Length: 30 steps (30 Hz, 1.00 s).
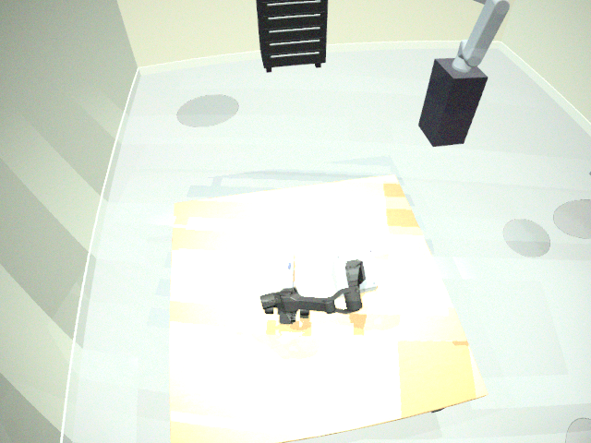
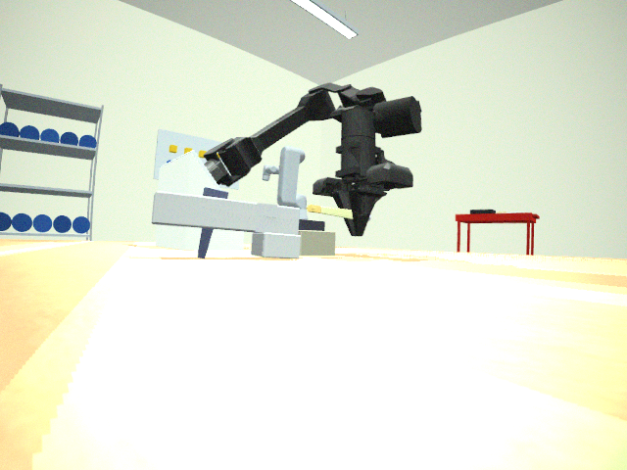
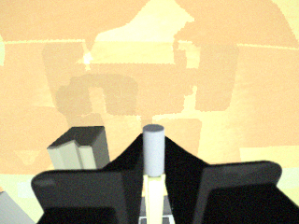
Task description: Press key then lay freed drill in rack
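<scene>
My gripper points down and is shut on the drill, a slim rod with a pale yellow-green body, held sideways above the table. Its grey end sticks out past the fingers in the wrist view. Its orange end shows just right of the long grey housing in the exterior view, with a small gap in that view. The dark blue key passes through the housing, its lower tip close to the table. A grooved grey-beige block, apparently the rack, stands below and left of the fingers in the wrist view.
A grey support block stands under the housing's right end. A white box stands behind the arm's base. A wall shelf, a red table and a black cabinet are far behind.
</scene>
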Motion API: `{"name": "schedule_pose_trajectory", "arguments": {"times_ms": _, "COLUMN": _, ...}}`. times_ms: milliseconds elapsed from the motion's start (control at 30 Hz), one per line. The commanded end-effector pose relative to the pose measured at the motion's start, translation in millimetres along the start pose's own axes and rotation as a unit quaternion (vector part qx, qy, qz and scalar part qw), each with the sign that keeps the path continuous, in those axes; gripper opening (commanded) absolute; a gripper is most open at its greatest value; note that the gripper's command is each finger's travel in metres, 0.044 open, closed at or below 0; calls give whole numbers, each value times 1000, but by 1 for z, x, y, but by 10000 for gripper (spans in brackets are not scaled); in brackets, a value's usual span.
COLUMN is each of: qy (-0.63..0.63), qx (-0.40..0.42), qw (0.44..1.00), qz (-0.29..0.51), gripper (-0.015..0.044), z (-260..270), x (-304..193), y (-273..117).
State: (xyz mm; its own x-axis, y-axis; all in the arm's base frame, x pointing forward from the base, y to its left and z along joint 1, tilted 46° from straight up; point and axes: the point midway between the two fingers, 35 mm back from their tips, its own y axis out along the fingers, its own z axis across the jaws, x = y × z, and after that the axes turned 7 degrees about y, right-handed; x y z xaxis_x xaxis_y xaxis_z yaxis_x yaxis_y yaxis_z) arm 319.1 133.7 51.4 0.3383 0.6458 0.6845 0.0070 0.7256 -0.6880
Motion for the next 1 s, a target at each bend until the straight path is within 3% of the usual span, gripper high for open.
{"name": "schedule_pose_trajectory", "arguments": {"times_ms": 0, "qy": -1, "qx": -1, "qw": 1000, "qz": 0, "gripper": 0, "z": 0, "x": 0, "y": -3}}
{"name": "schedule_pose_trajectory", "arguments": {"times_ms": 967, "qy": -1, "qx": -2, "qw": 1000, "qz": 1, "gripper": 0, "z": -2, "x": -3, "y": -20}}
